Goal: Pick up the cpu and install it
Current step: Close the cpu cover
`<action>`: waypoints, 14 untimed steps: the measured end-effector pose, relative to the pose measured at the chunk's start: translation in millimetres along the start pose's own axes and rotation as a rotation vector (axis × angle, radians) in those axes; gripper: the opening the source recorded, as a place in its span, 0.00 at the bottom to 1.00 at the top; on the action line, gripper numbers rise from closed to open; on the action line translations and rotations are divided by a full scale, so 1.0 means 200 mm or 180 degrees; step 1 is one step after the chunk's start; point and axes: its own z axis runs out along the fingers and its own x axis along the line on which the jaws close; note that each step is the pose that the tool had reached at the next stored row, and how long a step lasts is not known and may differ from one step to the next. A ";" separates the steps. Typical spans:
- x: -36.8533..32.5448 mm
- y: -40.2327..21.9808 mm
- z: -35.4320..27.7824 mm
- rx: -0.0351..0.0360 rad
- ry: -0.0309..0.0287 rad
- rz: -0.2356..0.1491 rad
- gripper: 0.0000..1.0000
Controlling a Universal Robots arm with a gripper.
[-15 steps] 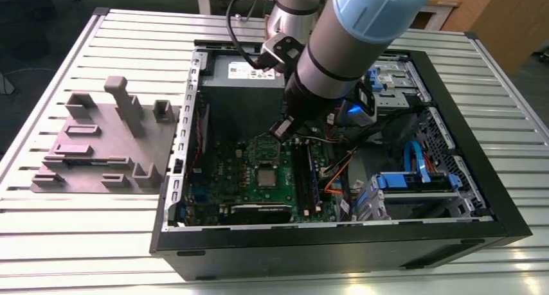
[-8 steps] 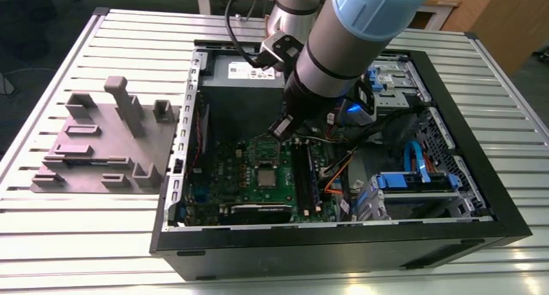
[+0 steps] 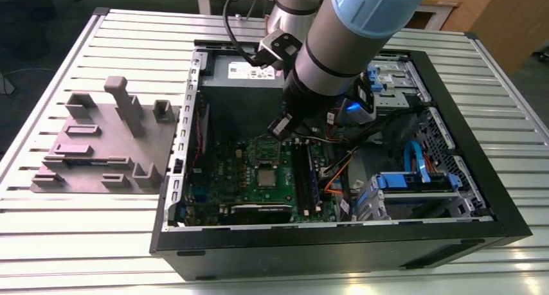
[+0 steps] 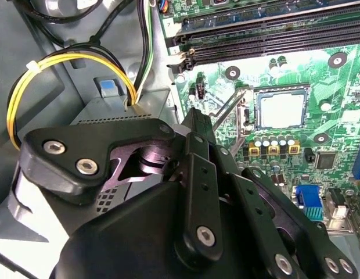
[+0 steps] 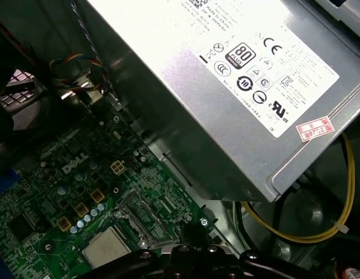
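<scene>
While cpu (image 4: 281,110) sits socketed, tool (image 3: 282,127) hovers.

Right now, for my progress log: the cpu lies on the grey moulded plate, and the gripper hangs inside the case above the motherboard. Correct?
Not the plate: the cpu lies in the socket on the motherboard, as the second wrist view shows. The gripper hangs inside the case above the motherboard.

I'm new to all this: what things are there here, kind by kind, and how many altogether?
Robot arm: 1
Open computer case: 1
Grey moulded plate: 1
Power supply box: 1
cpu: 1
Total: 5
</scene>
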 end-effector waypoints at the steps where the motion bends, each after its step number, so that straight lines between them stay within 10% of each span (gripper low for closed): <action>1: 0.000 0.000 0.000 0.0000 0.0000 -0.0001 0.11; 14: 0.000 0.004 -0.012 -0.0001 0.0007 -0.0022 0.11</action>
